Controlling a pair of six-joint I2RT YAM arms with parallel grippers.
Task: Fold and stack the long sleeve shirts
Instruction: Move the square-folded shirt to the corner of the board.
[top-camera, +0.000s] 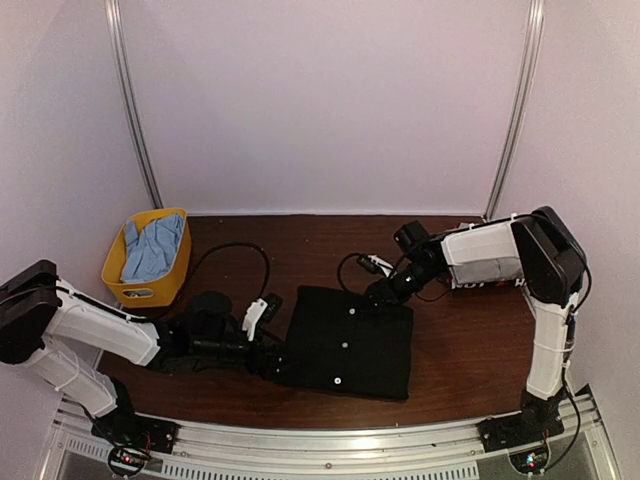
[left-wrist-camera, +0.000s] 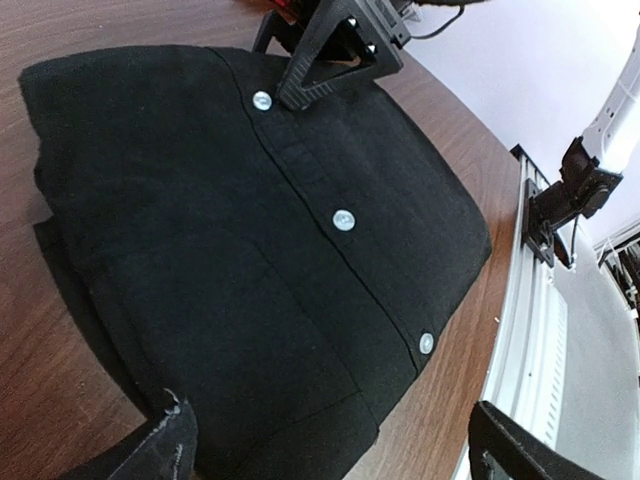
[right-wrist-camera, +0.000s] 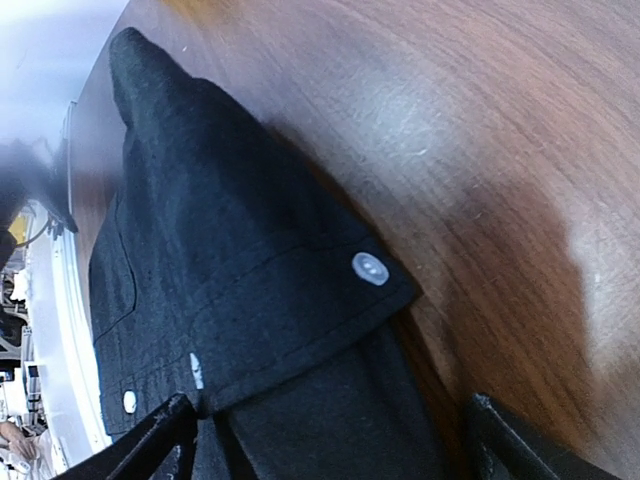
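The folded black shirt (top-camera: 345, 345) lies buttons-up in the middle of the bench (top-camera: 460, 350). The left tool (top-camera: 270, 352) is spread at its left edge. The right tool (top-camera: 385, 292) is spread at its far edge.

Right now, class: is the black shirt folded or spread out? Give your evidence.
Folded. The black shirt lies as a compact rectangle, no sleeves showing, layers stacked at its edge.

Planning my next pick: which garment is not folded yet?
The light blue garment, crumpled in the yellow basket; the black shirt lies folded flat on the table.
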